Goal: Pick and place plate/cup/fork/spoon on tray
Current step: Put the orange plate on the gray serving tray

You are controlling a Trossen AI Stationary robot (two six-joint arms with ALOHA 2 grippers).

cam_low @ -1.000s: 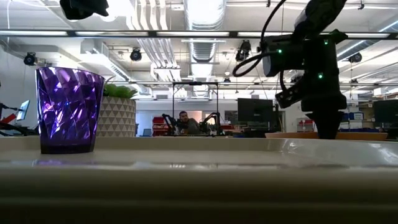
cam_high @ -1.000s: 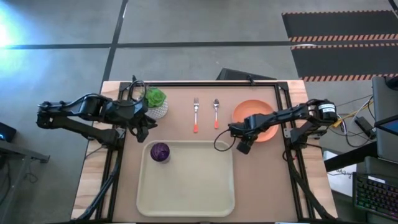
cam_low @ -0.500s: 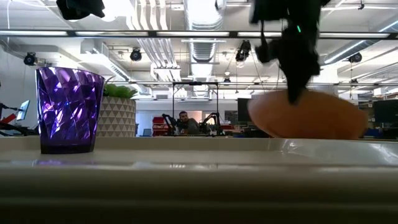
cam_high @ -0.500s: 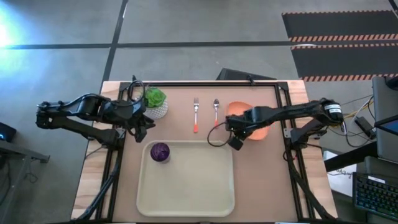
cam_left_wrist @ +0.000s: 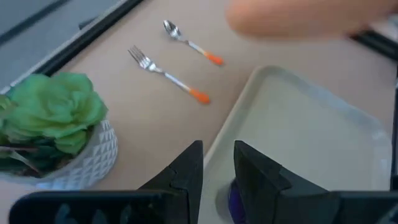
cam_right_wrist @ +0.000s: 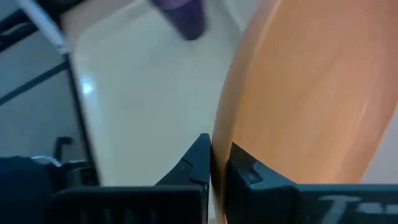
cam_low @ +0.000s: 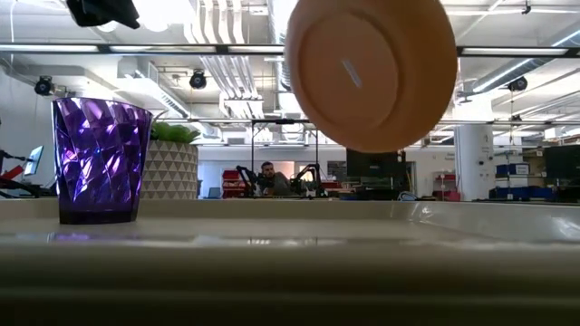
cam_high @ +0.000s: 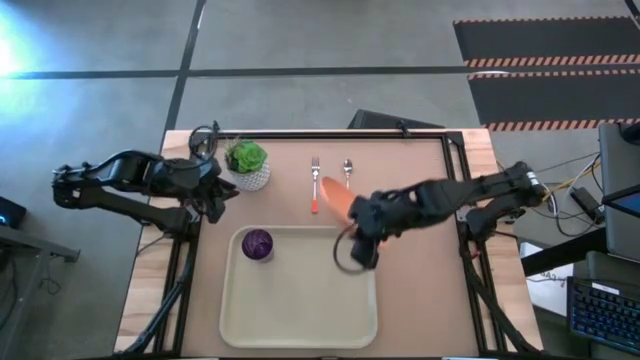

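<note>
Above the tray's (cam_high: 300,300) far edge, the plate (cam_high: 338,195) now hangs in the air, tipped steeply on its side, where a second ago it lay flat on the counter (cam_high: 290,180) off the tray's far right corner. The right tool (cam_right_wrist: 216,163) is clamped on the plate's rim, fingers pinching either face, and the right arm has swung in from that corner toward the tray. From the low camera the plate's underside faces the lens, well clear of the tray floor. The left tool (cam_left_wrist: 216,163) has drawn back a little, away from the tray's left side and near the potted plant (cam_high: 248,164); its fingers stand slightly parted with nothing between them. The cup (cam_high: 258,244) sits upright in the tray's far left corner. The fork (cam_high: 315,184) and spoon (cam_high: 347,170) lie just beyond the tray's far edge, the plate probably overhanging them, though blur makes that uncertain. So the plate is mid-carry; levelling and lowering it comes next, then the cutlery.
</note>
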